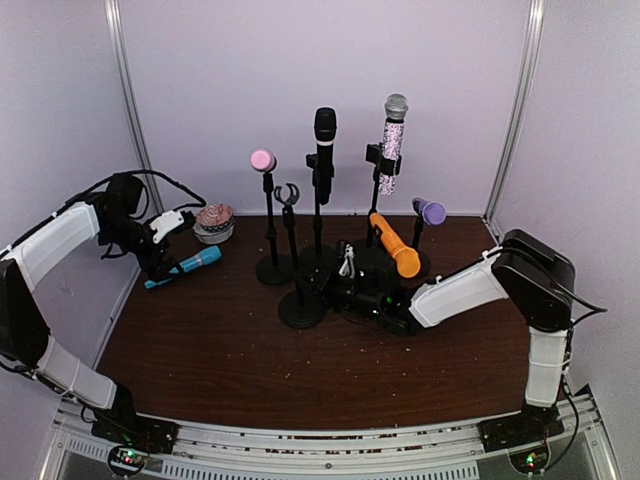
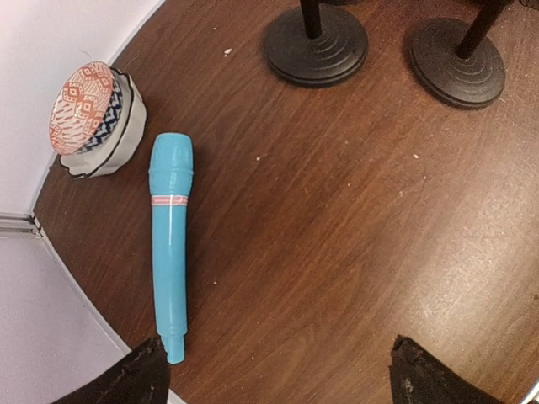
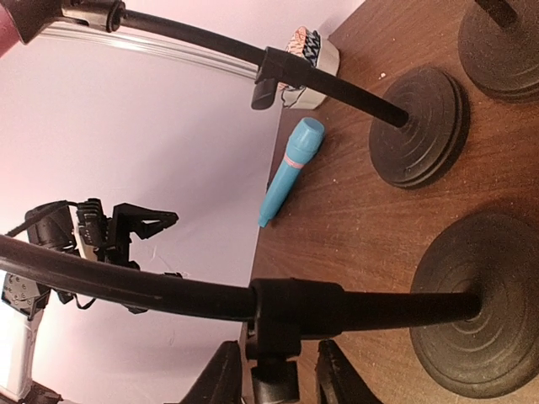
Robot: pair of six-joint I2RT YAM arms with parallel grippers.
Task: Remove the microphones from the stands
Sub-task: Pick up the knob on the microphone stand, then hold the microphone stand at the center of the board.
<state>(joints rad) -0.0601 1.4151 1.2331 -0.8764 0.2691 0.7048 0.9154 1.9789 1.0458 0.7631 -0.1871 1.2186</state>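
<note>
top view: the blue microphone (image 1: 185,267) lies flat on the surface (image 1: 300,370) at the far left, off any stand, just beside a patterned bowl (image 1: 214,222). the left gripper (image 1: 160,265) hovers over it, jaws spread wide and holding nothing; in the left wrist view its fingertips (image 2: 143,379) flank the handle end without touching. the right gripper (image 3: 278,379) straddles the collar on the pole of the empty stand (image 1: 288,195), fingers close on either side; whether they clamp it cannot be told. pink (image 1: 263,160), black (image 1: 325,140) and glitter (image 1: 392,140) microphones sit in their stands behind.
</note>
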